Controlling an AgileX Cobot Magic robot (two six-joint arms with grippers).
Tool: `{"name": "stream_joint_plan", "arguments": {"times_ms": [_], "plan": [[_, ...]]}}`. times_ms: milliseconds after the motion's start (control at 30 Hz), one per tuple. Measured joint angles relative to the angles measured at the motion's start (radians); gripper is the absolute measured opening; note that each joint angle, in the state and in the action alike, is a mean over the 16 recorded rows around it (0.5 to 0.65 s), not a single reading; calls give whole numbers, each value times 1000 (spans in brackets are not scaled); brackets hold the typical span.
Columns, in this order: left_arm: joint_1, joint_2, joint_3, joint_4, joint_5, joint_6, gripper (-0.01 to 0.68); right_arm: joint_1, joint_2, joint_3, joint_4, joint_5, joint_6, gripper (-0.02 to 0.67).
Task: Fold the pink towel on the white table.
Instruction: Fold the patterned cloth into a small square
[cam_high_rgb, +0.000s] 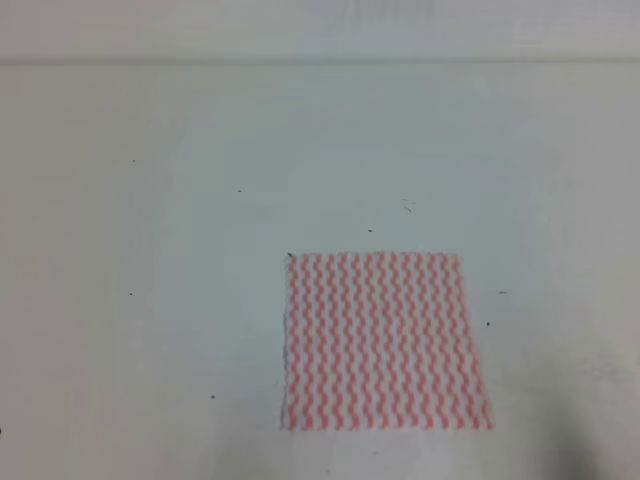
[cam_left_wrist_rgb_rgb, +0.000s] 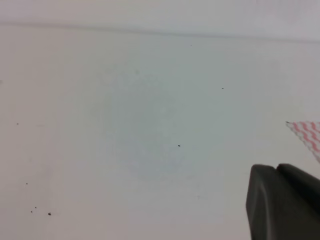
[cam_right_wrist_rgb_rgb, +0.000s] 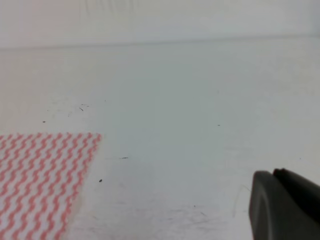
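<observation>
The pink towel (cam_high_rgb: 385, 340) lies flat and spread out as a square on the white table (cam_high_rgb: 150, 250), right of centre near the front edge. Neither gripper appears in the high view. In the left wrist view only a corner of the towel (cam_left_wrist_rgb_rgb: 307, 134) shows at the right edge, with one dark finger (cam_left_wrist_rgb_rgb: 282, 205) of my left gripper low on the right, apart from the cloth. In the right wrist view the towel (cam_right_wrist_rgb_rgb: 40, 180) fills the lower left, and one dark finger (cam_right_wrist_rgb_rgb: 285, 207) of my right gripper sits at the lower right, well away from it.
The table carries only a few tiny dark specks (cam_high_rgb: 131, 293) and scuffs. Its far edge (cam_high_rgb: 320, 62) runs across the top of the high view.
</observation>
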Motion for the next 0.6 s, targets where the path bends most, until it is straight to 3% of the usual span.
{"name": "stream_joint_plan", "arguments": {"times_ms": [600], "plan": [[0, 6, -5, 0, 0, 0, -4, 0, 12, -8, 0, 5, 0, -21]]}}
